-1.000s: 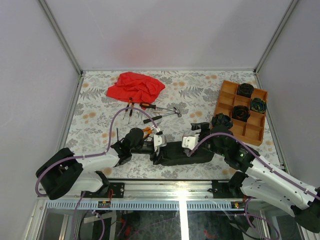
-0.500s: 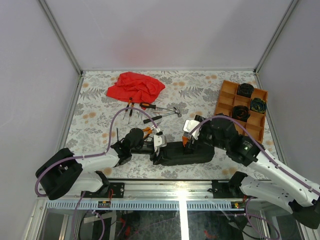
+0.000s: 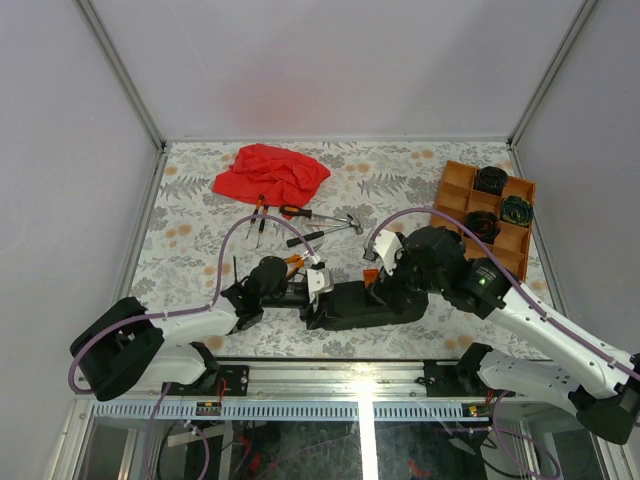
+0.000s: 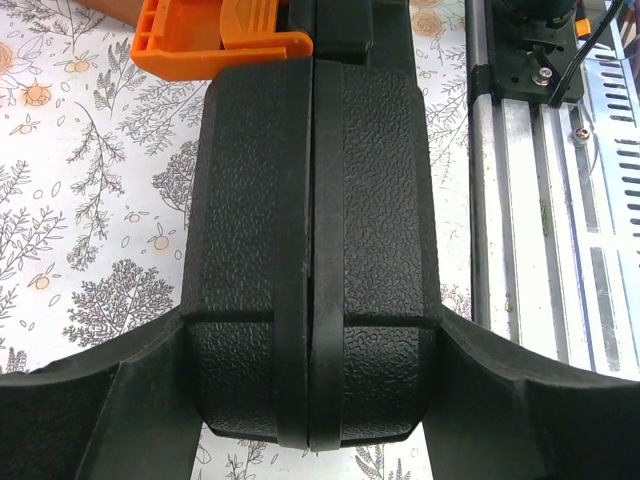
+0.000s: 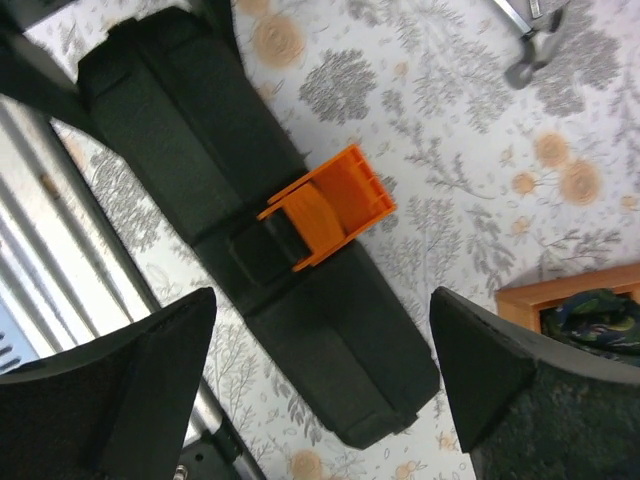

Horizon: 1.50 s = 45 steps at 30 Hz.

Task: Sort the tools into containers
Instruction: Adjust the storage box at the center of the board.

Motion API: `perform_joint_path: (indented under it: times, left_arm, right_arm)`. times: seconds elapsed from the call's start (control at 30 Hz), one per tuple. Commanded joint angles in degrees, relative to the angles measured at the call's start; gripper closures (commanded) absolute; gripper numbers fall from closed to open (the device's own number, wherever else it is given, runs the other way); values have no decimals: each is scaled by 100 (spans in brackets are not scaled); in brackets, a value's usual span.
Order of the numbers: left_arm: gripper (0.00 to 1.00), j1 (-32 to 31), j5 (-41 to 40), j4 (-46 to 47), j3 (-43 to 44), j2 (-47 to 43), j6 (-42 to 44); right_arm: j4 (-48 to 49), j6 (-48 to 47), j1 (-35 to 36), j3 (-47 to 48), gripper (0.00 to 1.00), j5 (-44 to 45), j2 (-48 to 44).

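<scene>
Right end effector (image 5: 320, 305) swung over the orange latch (image 5: 330, 205), spread; left wrist shows left end effector (image 4: 312, 375) pinching case (image 4: 375, 200).

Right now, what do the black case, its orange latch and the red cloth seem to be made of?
The black case: hard moulded plastic, matte; pebbled surface, moulded seam. The orange latch: probably smooth plastic; even colour, crisp edges. The red cloth: soft fabric, it seems; it lies crumpled in folds.

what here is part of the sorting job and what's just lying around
Job: tool case, orange tray, hammer, screwdrivers, coiled bundles.
Lying about: red cloth.
</scene>
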Motion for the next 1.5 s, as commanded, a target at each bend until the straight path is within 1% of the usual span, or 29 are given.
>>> perform_joint_path:
  times: [0.0, 0.07, 0.13, 0.27, 0.33, 0.37, 0.53, 0.6, 0.73, 0.83, 0.87, 0.93, 0.97, 1.0, 1.03, 1.17, 1.3, 1.4, 1.47]
  left_arm:
    - [32, 83, -183, 87, -23, -182, 117]
    - [33, 85, -146, 83, -51, -224, 189]
    - [34, 87, -66, 79, -59, -243, 275]
    - [37, 92, 115, 15, -72, -262, 533]
    - [38, 93, 213, -24, -106, -325, 726]
    - [38, 82, 285, -29, -132, -356, 805]
    - [37, 89, 695, -40, -199, -434, 1172]
    - [36, 95, 773, -59, -173, -387, 1242]
    - [34, 88, 764, -102, -108, -288, 1307]
    - [33, 85, 727, -82, -100, -274, 1339]
    - [32, 83, 695, -70, -99, -266, 1331]
    - [30, 97, 641, -24, -106, -241, 1309]
    - [26, 95, 637, 7, -109, -231, 1288]
    - [6, 91, 658, 22, -102, -221, 1269]
    - [0, 91, 674, -8, -70, -193, 1271]
    - [0, 94, 669, -72, -38, -169, 1300]
    - [0, 95, 621, 15, -89, -265, 1241]
    - [0, 96, 463, 391, -232, -476, 1037]
    - [0, 111, 296, 1032, -483, -695, 705]
  right_arm:
    - [-362, -51, -18, 111, 3, -428, 12]
    - [-234, -179, -19, 35, 0, -225, 13]
    - [-106, -447, -18, -89, 1, -206, 66]
    - [157, -1291, -12, -455, 0, -803, 126]
    - [303, -1760, -12, -600, 1, -931, 69]
    - [347, -1846, -17, -634, 1, -927, 34]
    - [54, -2308, -15, -528, 0, -1100, 155]
    - [-139, -2376, -14, -461, 2, -1309, 297]
    - [-240, -2381, -14, -504, 11, -1803, 520]
    - [-218, -2336, -11, -547, 18, -1966, 661]
    - [-200, -2290, -12, -548, 23, -1971, 701]
    - [-192, -2228, -11, -530, 36, -1959, 786]
    - [-196, -2189, -11, -513, 41, -1957, 811]
    - [-204, -2165, -11, -514, 45, -1957, 824]
    - [-208, -2147, -13, -524, 47, -1961, 827]
    - [-222, -2082, -13, -518, 53, -1997, 798]
    - [-251, -1940, -12, -509, 58, -1755, 740]
    - [-205, -1726, -14, -508, 69, -1452, 642]
    - [-70, -1553, -18, -540, 80, -1262, 525]
